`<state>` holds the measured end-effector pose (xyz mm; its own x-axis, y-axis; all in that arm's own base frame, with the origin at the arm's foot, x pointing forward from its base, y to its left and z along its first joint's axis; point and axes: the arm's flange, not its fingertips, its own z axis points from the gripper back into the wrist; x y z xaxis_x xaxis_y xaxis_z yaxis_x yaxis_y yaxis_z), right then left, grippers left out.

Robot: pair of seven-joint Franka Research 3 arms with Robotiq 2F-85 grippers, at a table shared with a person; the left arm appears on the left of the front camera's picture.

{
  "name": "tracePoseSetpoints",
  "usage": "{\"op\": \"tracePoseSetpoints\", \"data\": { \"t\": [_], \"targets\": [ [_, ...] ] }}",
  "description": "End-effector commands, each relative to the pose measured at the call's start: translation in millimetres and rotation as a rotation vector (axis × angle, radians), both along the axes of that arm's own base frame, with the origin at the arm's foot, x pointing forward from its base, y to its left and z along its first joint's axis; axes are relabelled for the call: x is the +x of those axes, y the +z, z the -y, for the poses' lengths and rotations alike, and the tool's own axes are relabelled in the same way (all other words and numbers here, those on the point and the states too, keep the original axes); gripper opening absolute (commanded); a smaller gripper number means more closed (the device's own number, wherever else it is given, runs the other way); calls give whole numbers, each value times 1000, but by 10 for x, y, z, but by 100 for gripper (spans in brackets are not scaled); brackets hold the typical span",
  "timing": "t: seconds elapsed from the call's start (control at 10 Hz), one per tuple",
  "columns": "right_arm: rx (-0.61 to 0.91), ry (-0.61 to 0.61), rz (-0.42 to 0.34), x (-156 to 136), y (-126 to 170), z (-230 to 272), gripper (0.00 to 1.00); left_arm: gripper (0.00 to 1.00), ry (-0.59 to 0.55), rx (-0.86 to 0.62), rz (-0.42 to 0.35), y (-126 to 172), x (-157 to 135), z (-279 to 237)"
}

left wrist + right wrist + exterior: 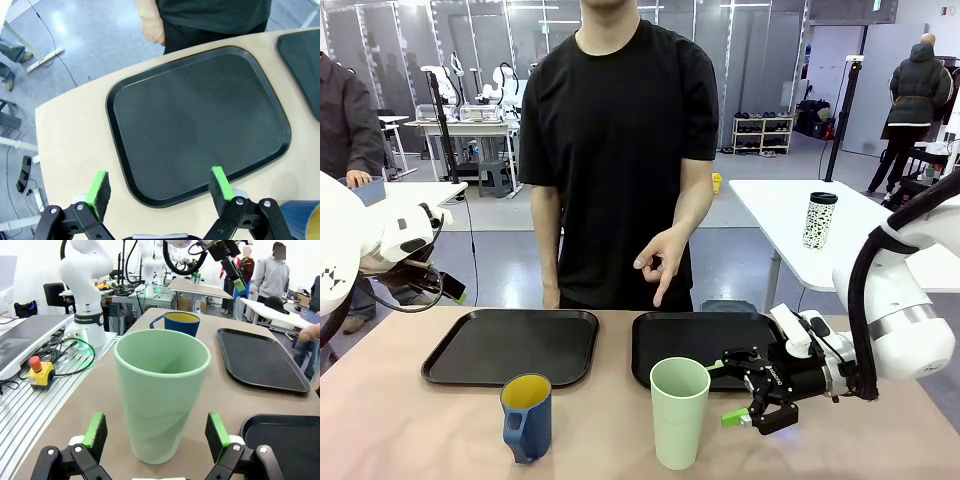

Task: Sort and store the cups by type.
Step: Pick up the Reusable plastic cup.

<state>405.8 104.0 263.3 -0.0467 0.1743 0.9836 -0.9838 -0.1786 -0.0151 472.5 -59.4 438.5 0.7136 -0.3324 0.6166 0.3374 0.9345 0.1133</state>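
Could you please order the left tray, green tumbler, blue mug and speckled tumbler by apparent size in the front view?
1. left tray
2. green tumbler
3. blue mug
4. speckled tumbler, though it stands farther off

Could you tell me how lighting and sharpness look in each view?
Front view: even light, sharp, faint shadows under the green cup and blue mug. Left wrist view: floor glare top left, tray edges bowed. Right wrist view: cup crisp, hand at right edge blurred.

The right arm (895, 300) lay low and level, its right gripper (732, 388) turned sideways, jaws spread wide. The left arm (350, 240) hung raised at the side, left gripper (160, 184) pointing down, likewise gaping.
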Motion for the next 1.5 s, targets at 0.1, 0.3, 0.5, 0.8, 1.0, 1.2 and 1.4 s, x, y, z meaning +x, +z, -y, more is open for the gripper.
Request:
{"op": "tracePoseSetpoints", "data": {
  "t": [0.1,0.3,0.5,0.8,1.0,1.2,1.4],
  "targets": [
    [-6,4,32,-180,-435,-64,100,100,5,0,3,9,6,-4],
    [1,21,19,-183,-488,-120,100,100,5,0,3,9,6,-4],
    [8,31,7,-176,-547,-185,100,100,5,0,3,9,6,-4],
    [39,40,1,-121,-631,-240,100,100,5,0,3,9,6,-4],
    [57,38,-9,-56,-718,-275,100,100,5,0,3,9,6,-4],
    [87,45,-24,-14,-792,-309,100,100,5,0,3,9,6,-4],
    [94,66,-42,-7,-839,-347,100,100,5,0,3,9,6,-4]
  ]
}}
